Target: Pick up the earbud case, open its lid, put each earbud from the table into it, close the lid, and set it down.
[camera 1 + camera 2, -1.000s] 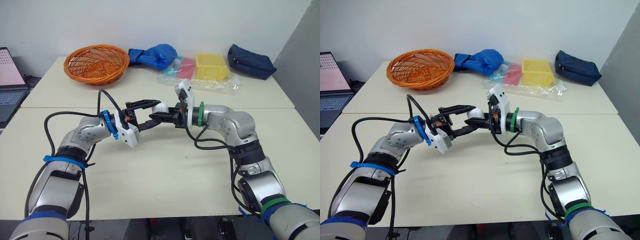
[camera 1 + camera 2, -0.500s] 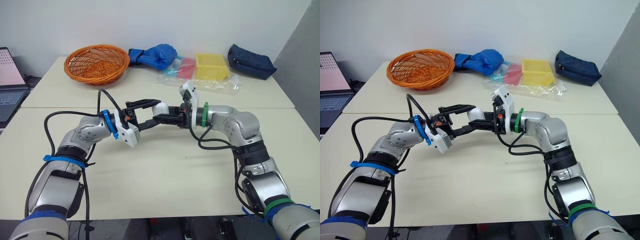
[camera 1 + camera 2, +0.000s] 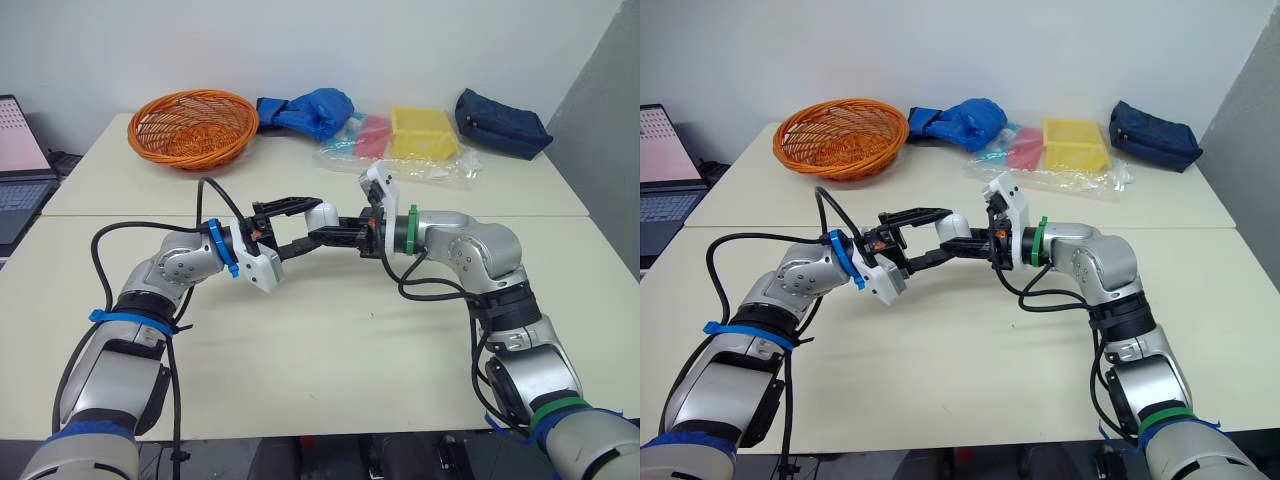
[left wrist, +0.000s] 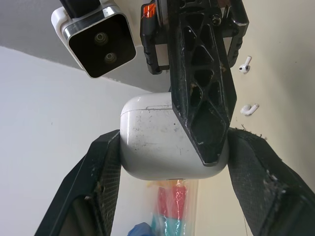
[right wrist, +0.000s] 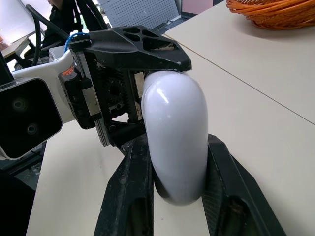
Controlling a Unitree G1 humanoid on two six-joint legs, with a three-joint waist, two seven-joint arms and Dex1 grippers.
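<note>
The white earbud case point(image 3: 322, 214) hangs above the middle of the table, lid sideways, with both grippers meeting on it. My left gripper point(image 3: 316, 222) is shut on it: in the left wrist view its two fingers press the case point(image 4: 162, 142) from either side. My right gripper point(image 3: 326, 230) is also shut on it, its fingers point(image 5: 132, 196) flanking the case point(image 5: 174, 142) in the right wrist view. One right finger point(image 4: 199, 83) crosses the front of the case. Two white earbuds point(image 4: 244, 64) point(image 4: 250, 108) lie on the table beyond.
An orange wicker basket point(image 3: 193, 127) stands at the back left, with a blue cloth point(image 3: 310, 110), a yellow box in a plastic bag point(image 3: 425, 133) and a dark blue pouch point(image 3: 502, 123) along the back. A laptop point(image 3: 18, 160) sits at the far left.
My right wrist has shifted a little to the right and turned slightly while staying on the case. The left arm and the case have hardly moved.
</note>
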